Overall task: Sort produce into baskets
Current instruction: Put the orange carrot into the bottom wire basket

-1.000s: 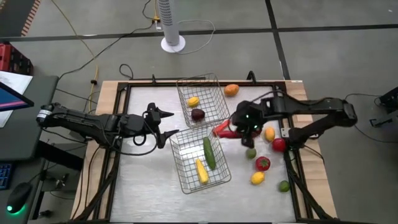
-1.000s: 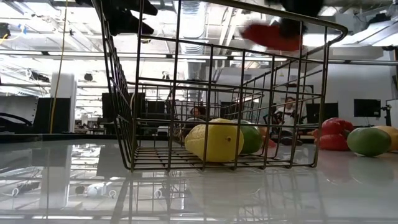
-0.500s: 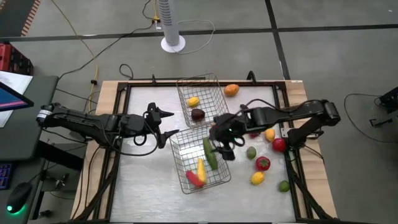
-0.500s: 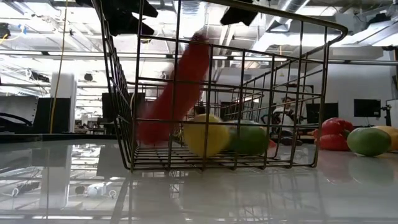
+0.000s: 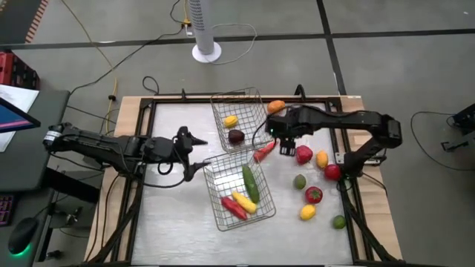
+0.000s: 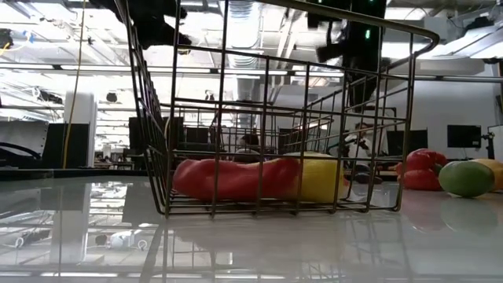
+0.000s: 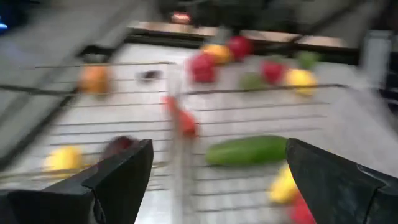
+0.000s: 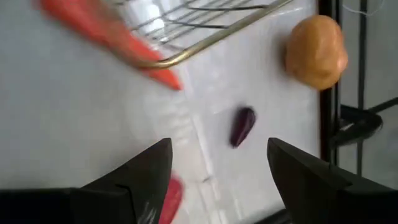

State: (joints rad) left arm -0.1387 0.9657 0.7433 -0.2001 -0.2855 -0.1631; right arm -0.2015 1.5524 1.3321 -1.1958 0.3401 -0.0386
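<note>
The near wire basket [image 5: 261, 210] holds a green cucumber [image 5: 250, 183], a yellow piece [image 5: 244, 202] and a red pepper [image 5: 232, 208], all lying on its floor. The far basket [image 5: 252, 100] holds a lemon [image 5: 231, 121] and a dark plum [image 5: 236, 136]. Another red pepper [image 5: 263, 152] lies on the table between the baskets. My right gripper [image 5: 286, 138] is open and empty above the table, right of the far basket. My left gripper [image 5: 197, 152] is open and empty at the near basket's far left corner.
An orange [image 5: 276, 107] lies at the far edge. Loose on the right side of the table lie a red piece [image 5: 303, 154], a lemon [image 5: 321, 159], tomatoes [image 5: 332, 173] [image 5: 314, 195], limes [image 5: 299, 181] [image 5: 338, 221] and another lemon [image 5: 307, 212]. The table's left side is bare.
My right gripper carried a red pepper left over the near basket and let go of it. The pepper fell in and now lies on the basket floor beside the yellow piece. The gripper then went back toward the far right, beside the far basket.
</note>
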